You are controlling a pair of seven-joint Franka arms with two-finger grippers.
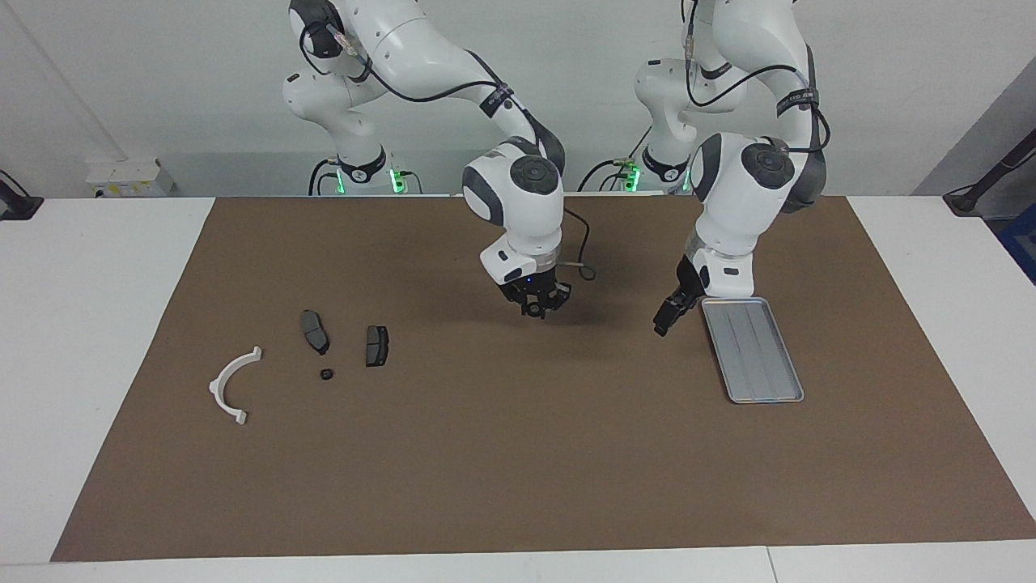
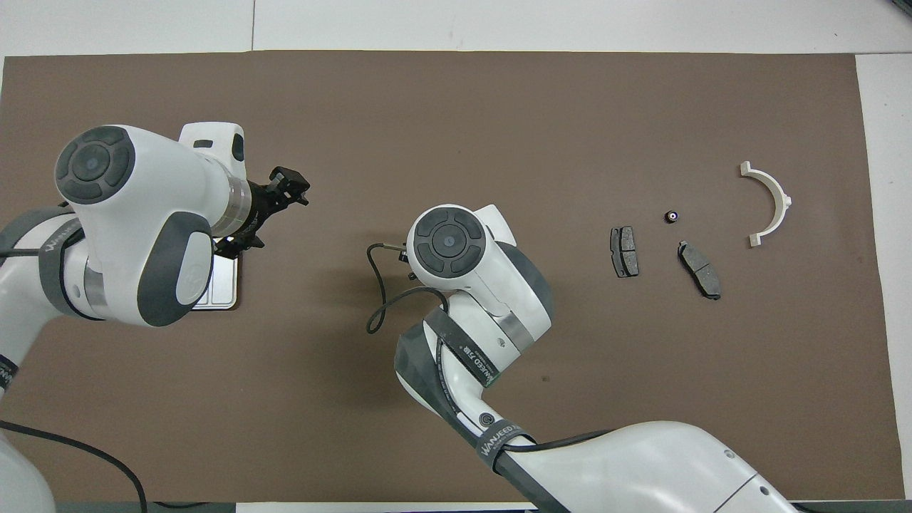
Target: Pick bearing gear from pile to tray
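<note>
On the table, a brown mat (image 1: 518, 453) of flat, matte sheet covers nearly the whole working surface.

Tray (image 1: 753, 356): silver-grey metal, rectangular, with rounded corners, a raised rim and lengthwise ridges. It lies toward the left arm's end of the table. Its long axis runs from near the robots to away from them, slightly slanted. Nothing is seen in it.

Left gripper (image 1: 664, 318): hangs just beside the tray's nearer corner, fingers spread, nothing between them. Judged to be waiting.

Right gripper (image 1: 536, 309): hangs over the middle of the mat, between pile and tray and well apart from both. It is partly closed; whether it carries anything cannot be told.

Pile, toward the right arm's end of the table:
- White arc bracket (image 1: 217, 385): a rigid half ring with squared ends, outermost of the parts.
- Two brake pads (image 1: 315, 331) (image 1: 376, 345): dark grey, flat plates, side by side, apart.
- Bearing gear (image 1: 325, 373): tiny, black, round. It lies alone on the mat, farther from the robots than the pads and close to them, touching nothing.

Governing relation: the gear lies well off from the right gripper, toward that arm's own end of the table, and the right arm is the nearer one. Being round, it offers no long axis to align with. In my judgement its smallness calls for a narrow, centred pinch.
</note>
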